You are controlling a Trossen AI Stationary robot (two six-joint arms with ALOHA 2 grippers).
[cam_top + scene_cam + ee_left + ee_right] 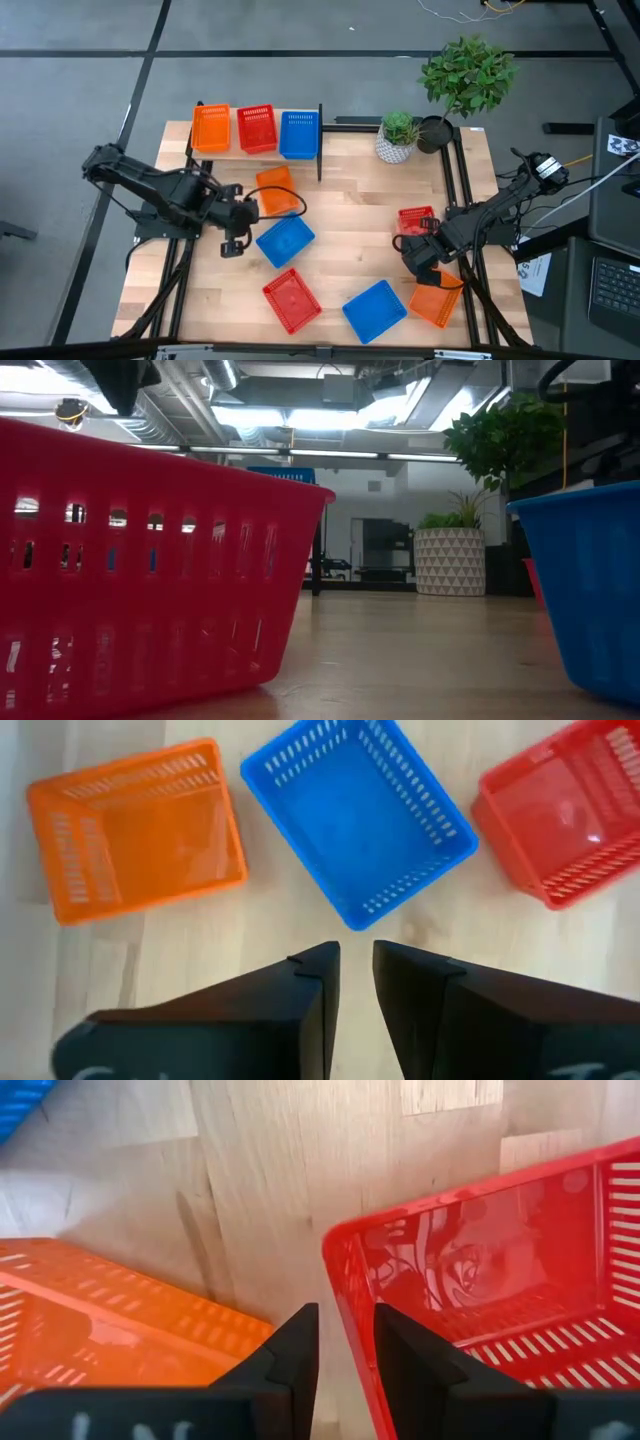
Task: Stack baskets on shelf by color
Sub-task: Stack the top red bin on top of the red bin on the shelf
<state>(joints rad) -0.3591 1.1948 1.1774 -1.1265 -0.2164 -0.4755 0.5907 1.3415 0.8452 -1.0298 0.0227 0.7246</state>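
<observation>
On the shelf [255, 152] at the table's far left stand an orange basket [211, 128], a red one [256, 128] and a blue one [298, 133]. Loose on the table lie an orange basket [275, 190], a blue one [285, 241], a red one [292, 301], another blue one [375, 309], an orange one [435, 301] and a red basket [415, 219]. My left gripper [238, 228] [357, 955] hovers slightly open over bare wood beside the blue basket [358, 815]. My right gripper [418, 245] [347, 1320] is partly open at the red basket [500, 1270], next to the orange one [90, 1320]. My right gripper has the red basket's side wall near a corner [340, 1295] between its fingers, one finger inside the basket and one outside. The fingers come from above, pointing almost straight down. The basket sits level; whether it is off the table I cannot tell.
A white patterned pot [397, 140] and a taller dark-potted plant [465, 80] stand at the far right. In the low view the near red basket [130, 570] and a blue one [590, 590] fill the sides. Bare wood lies in the table's middle [350, 215].
</observation>
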